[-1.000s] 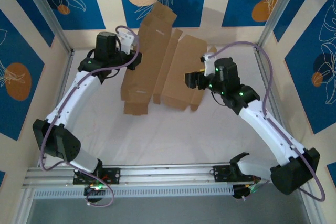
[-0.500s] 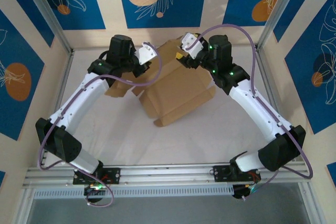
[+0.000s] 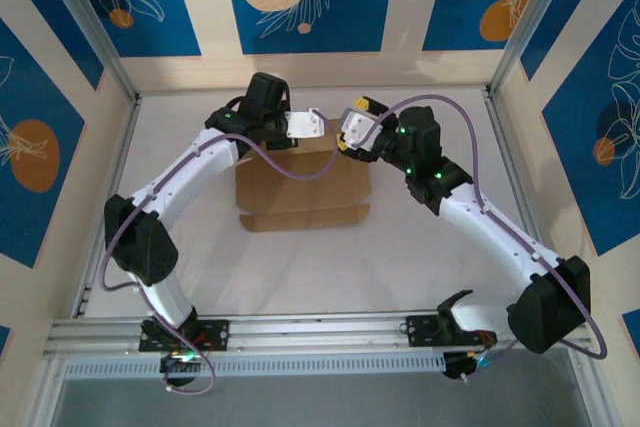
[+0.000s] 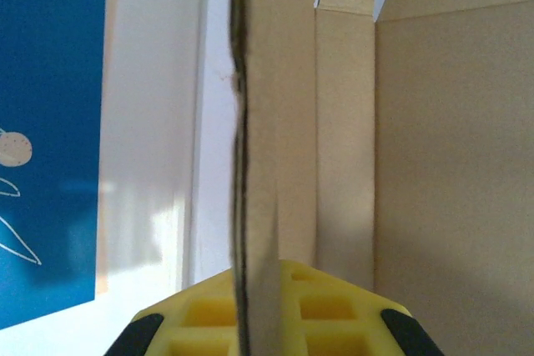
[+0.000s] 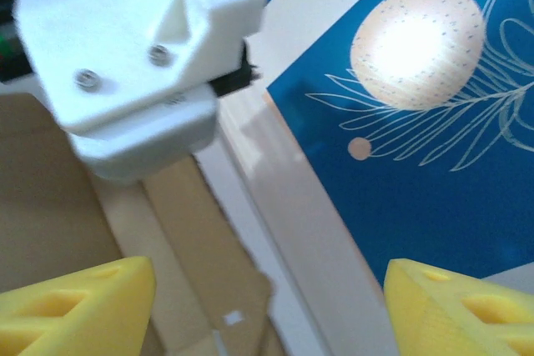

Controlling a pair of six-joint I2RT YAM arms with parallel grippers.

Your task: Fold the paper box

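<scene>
paper box (image 3: 300, 187) edge pinched in the closed left claw (image 4: 257, 318), its white housing (image 5: 133, 47) blocking the wide-open, empty right claw (image 5: 267, 306).

- The left gripper (image 4: 254, 327) pinches a thin edge of the paper box (image 4: 417, 164) between its yellow pads (image 4: 334, 314).
- The brown edge runs straight away from the pads.
- Right of it, the cardboard has straight fold lines.
- Left of it stands a blue panel (image 4: 50, 139) with white drawn lines.

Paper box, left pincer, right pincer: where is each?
paper box (image 3: 300, 197): top external view, flat top panel.
left pincer (image 4: 254, 314): left wrist view, midway between fingertips.
right pincer (image 5: 269, 310): right wrist view, midway between open fingertips.
</scene>
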